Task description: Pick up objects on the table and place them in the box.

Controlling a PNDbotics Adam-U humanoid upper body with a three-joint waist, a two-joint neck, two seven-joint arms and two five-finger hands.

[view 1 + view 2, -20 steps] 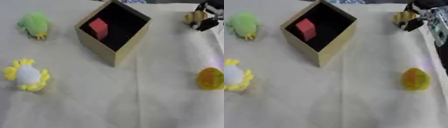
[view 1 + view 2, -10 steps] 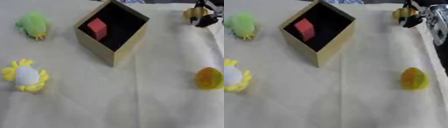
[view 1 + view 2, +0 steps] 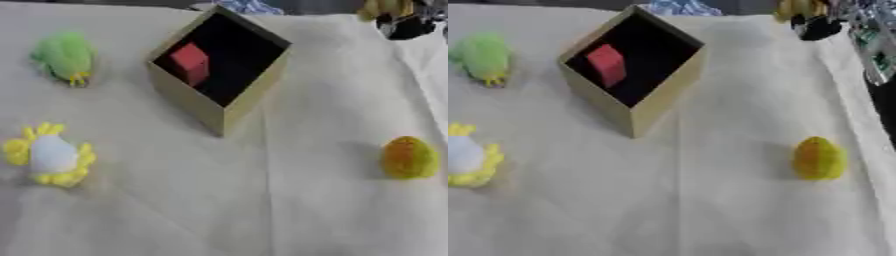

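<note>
- A tan cardboard box sits in the upper middle of the frame on the cream-covered tabletop, open side up, its inside dark.
- A red block lies inside the box.
- A green plush toy rests at the upper left, well apart from the box.
- A white and yellow plush toy lies at the left edge.
- A yellow-orange egg-shaped toy sits at the right.
- At the upper right corner, the right robot hand is beside a small yellow object; whether its fingers grasp it cannot be told.
</note>
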